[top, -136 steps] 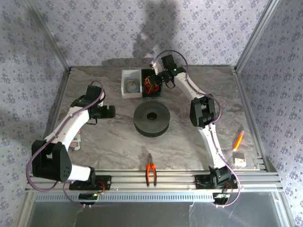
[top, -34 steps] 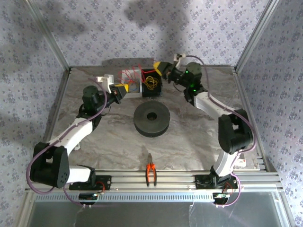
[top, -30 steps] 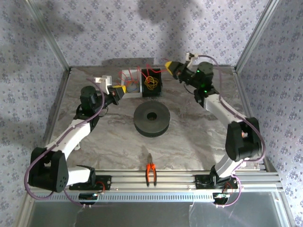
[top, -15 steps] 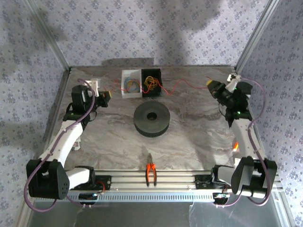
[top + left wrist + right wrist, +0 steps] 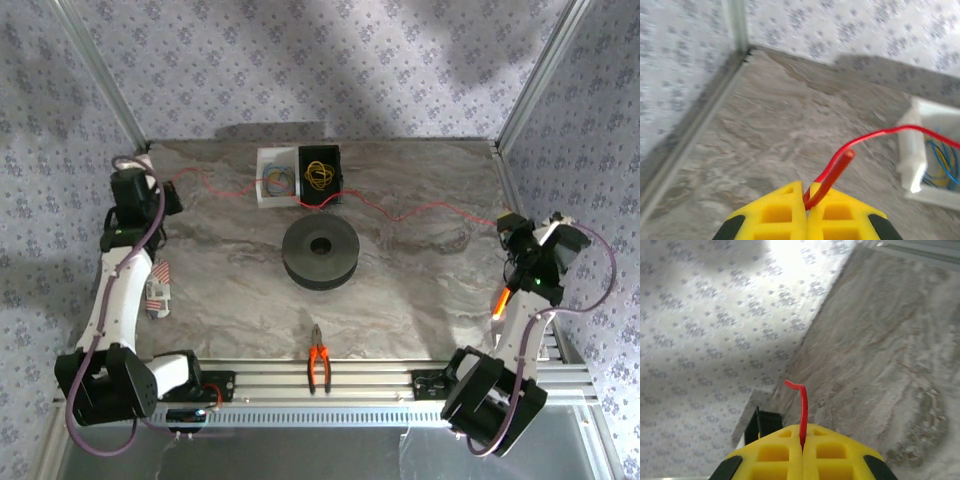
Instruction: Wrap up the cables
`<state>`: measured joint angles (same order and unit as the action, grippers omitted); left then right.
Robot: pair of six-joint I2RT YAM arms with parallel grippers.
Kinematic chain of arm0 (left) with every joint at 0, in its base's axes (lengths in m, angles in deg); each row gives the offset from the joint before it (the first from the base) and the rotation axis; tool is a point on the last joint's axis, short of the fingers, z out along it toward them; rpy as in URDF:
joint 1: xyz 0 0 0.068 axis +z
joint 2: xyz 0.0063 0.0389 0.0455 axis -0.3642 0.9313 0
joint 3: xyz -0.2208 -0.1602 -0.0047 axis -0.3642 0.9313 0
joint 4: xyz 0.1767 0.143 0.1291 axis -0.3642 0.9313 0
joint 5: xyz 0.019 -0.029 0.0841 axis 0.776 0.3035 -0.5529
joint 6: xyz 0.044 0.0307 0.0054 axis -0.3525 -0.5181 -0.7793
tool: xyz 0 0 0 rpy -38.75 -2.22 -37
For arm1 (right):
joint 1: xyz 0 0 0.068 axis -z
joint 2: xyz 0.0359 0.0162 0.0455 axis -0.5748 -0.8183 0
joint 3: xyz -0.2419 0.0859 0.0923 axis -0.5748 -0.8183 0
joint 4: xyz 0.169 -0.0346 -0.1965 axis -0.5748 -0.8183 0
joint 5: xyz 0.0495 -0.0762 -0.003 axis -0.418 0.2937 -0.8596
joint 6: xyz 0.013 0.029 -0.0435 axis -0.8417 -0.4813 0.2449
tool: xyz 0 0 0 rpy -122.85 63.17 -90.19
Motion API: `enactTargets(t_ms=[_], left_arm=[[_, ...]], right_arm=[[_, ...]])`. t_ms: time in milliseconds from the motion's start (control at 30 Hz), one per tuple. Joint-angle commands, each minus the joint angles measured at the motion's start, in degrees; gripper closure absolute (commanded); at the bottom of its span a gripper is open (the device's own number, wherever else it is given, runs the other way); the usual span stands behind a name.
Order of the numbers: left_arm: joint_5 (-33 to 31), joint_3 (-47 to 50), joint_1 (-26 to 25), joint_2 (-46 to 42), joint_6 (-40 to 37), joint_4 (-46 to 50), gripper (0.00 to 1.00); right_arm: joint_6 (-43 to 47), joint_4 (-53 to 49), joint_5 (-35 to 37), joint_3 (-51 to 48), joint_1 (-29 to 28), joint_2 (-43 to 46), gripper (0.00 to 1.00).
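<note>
From above, the red wire (image 5: 395, 214) stretches in a loose, wavy line across the far half of the bench, passing over the white box (image 5: 264, 190) and the front edge of the black box (image 5: 322, 197) with its yellow wire coil (image 5: 320, 175), and behind the black spool (image 5: 320, 253) at the middle. The left gripper (image 5: 170, 192) grips one end near the left edge and the right gripper (image 5: 506, 222) the other near the right edge. Orange-handled pliers (image 5: 319, 365) lie at the near edge. At the left wrist, the yellow fingers (image 5: 775, 212) are pressed together, pinching the wire (image 5: 875, 134), which arcs toward the white box (image 5: 912, 150). At the right wrist, the closed fingers (image 5: 775, 452) clamp the wire's tip (image 5: 802, 407), which stands up between them.
</note>
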<state>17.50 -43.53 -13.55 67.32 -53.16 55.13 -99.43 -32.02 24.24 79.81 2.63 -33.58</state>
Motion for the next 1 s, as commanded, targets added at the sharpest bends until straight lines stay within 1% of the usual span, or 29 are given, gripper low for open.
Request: enactTargets(t_ms=[0, 100, 267, 500, 567, 800, 867, 967], left_arm=[[-6.77, -4.11, 6.25, -1.55, 2.36, 2.87, 1.00], [-5.40, -5.87, 10.28, -1.53, 2.32, 4.27, 1.00], [-5.08, -8.66, 15.34, -0.32, 2.53, 5.86, 1.00], [-4.05, -15.73, 20.95, 1.79, 3.06, 9.14, 1.00], [-2.19, -17.76, 23.97, 2.21, 4.03, 9.74, 1.00], [1.32, -22.49, 29.30, 3.39, 4.81, 11.74, 1.00], [3.43, -22.65, 30.71, 3.31, 5.56, 11.59, 1.00], [6.30, -21.55, 30.74, 2.81, 5.76, 11.21, 1.00]], right_arm=[[-2.48, 0.29, 2.93, -2.41, 5.09, 1.55, 1.00], [-2.33, -0.31, 3.68, -3.57, 7.92, 1.87, 1.00], [-2.40, -0.20, 4.91, -4.45, 10.44, 0.73, 1.00], [-3.67, 0.20, 2.62, -5.54, 17.24, -1.54, 1.00], [-4.56, 0.99, 2.50, -6.39, 18.54, -2.11, 1.00], [-6.61, 1.92, 1.71, -7.57, 21.20, -2.47, 1.00], [-6.99, 2.91, 1.10, -7.78, 21.12, -2.66, 1.00], [-6.63, 3.15, 0.21, -7.71, 19.76, -2.24, 1.00]])
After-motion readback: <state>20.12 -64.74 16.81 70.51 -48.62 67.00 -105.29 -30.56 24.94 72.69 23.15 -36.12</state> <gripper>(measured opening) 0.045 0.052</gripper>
